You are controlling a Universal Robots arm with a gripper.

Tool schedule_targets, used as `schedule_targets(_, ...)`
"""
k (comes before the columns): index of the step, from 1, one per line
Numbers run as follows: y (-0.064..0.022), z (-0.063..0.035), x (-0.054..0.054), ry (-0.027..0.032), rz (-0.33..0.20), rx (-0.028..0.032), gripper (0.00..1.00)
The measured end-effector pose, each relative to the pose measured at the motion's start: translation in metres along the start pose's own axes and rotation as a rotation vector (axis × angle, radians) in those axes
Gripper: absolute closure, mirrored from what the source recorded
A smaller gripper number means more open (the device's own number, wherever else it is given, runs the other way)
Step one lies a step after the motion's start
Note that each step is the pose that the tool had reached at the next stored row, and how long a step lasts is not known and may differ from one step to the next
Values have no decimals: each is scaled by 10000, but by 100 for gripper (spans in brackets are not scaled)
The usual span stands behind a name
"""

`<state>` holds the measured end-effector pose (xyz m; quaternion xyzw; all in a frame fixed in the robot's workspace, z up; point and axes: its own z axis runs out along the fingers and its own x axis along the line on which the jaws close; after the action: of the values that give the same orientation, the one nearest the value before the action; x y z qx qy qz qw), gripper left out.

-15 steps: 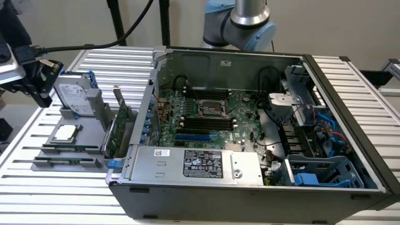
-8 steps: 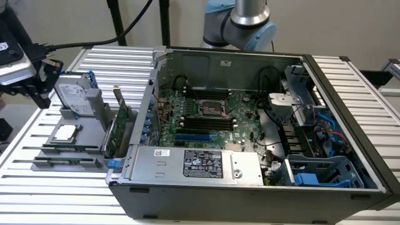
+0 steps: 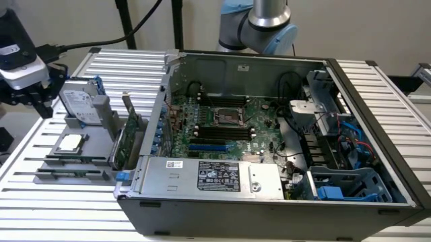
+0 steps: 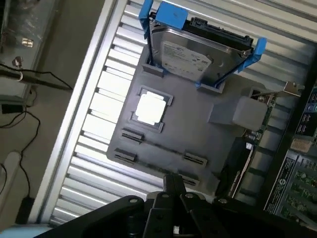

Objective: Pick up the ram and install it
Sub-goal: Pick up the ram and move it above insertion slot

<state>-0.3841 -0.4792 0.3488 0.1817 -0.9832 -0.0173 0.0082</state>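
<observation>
The ram (image 3: 75,161) is a thin green stick standing on edge in a slot of the grey holder (image 3: 91,151), on the exterior view's left. In the wrist view the ram (image 4: 161,148) is a thin dark line between two grey clips. A second similar stick (image 3: 70,175) sits in the slot nearer the table's front. My gripper (image 3: 44,107) hangs above the table's edge beside the holder, well clear of the ram. The gripper (image 4: 174,184) has its fingers together with nothing between them. The open computer case (image 3: 377,126) shows black memory slots (image 3: 222,132) on its motherboard.
The holder also carries a silver hard drive (image 3: 81,103) with blue rails, a square processor chip (image 3: 70,143) and an upright green expansion card (image 3: 128,136). A power supply (image 3: 215,176) fills the case's front. Cables (image 4: 29,79) lie on the floor beside the slatted table.
</observation>
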Motion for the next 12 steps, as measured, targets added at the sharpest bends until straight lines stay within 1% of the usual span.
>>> schedule_targets(6, -1, 15, 0, 118, -1173, 65, 100)
schedule_targets(12, -1, 32, 0, 219, -2277, 121, 100)
